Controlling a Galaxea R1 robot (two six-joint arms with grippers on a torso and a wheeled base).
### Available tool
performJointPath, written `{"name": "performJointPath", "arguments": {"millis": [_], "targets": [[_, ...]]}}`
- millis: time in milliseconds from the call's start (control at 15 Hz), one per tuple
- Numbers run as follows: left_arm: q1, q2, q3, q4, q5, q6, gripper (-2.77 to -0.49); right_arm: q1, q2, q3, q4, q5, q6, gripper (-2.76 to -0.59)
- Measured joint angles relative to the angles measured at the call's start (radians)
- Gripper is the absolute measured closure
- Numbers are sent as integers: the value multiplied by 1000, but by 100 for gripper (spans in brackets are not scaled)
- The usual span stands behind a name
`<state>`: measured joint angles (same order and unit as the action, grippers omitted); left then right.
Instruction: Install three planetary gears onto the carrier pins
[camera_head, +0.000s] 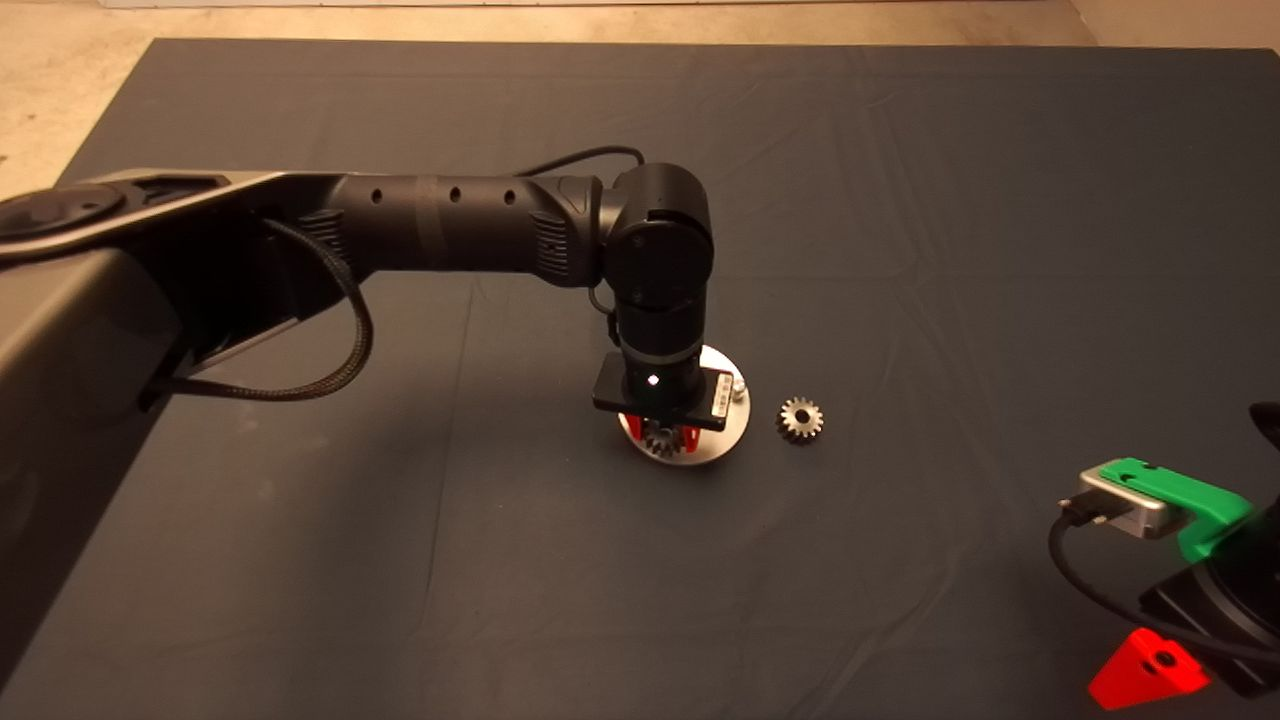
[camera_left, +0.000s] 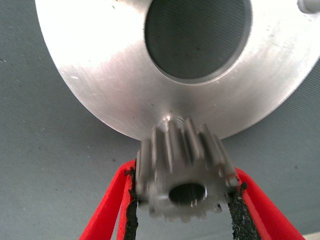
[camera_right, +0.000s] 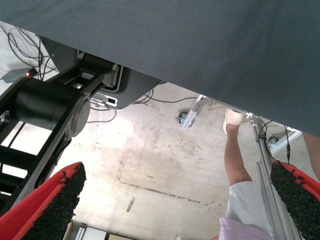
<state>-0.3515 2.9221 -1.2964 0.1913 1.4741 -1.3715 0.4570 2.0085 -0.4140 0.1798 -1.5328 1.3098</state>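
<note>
Dark cloth mat (camera_head: 900, 200) covers the table, with pale floor showing past its far edge. Nearest, at the lower right edge, the right gripper (camera_right: 175, 200) waits off the work, its fingers spread wide with nothing between them; its wrist view looks under the table at the floor, where a person's leg (camera_right: 237, 165) shows. Farther in, near the mat's middle, the left gripper (camera_left: 182, 200) hangs straight down over the near edge of the round metal disc (camera_left: 100, 65), pinching one gear (camera_left: 185, 172) between its black pads. In the left wrist view that gear sits tilted just over the disc's rim, and I cannot tell whether its hole has met a pin. Just right of the disc a second gear (camera_head: 799, 419) lies loose on the mat. On the disc's far right, one bare pin (camera_head: 738, 384) stands upright; the arm hides the rest of the disc, so the third gear cannot be seen. By my judgement the task is early: no gear is visibly seated.
</note>
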Motion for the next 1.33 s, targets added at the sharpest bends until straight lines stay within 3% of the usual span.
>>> {"name": "performJointPath", "arguments": {"millis": [333, 600, 733, 867, 1067, 1200, 1333], "targets": [[0, -3, 5, 0, -2, 0, -115, 0, 0, 0, 0, 0, 0, -275], [-6, -75, 66, -2, -8, -1, -139, 0, 0, 0, 0, 0, 0, -275], [-29, -142, 118, -2, -8, -3, -144, 0, 0, 0, 0, 0, 0, -275], [-55, -231, 209, -3, -8, -9, -157, 0, 0, 0, 0, 0, 0, -275], [-65, -355, 363, -16, 0, -12, -160, 0, 9, -12, -1, 0, -16, -275], [-66, -460, 487, -39, 2, -13, -173, -1, 30, -72, -3, 1, -90, -275], [-70, -592, 586, -59, 20, -19, -173, -6, 60, -195, -7, -1, -198, -275]]}}
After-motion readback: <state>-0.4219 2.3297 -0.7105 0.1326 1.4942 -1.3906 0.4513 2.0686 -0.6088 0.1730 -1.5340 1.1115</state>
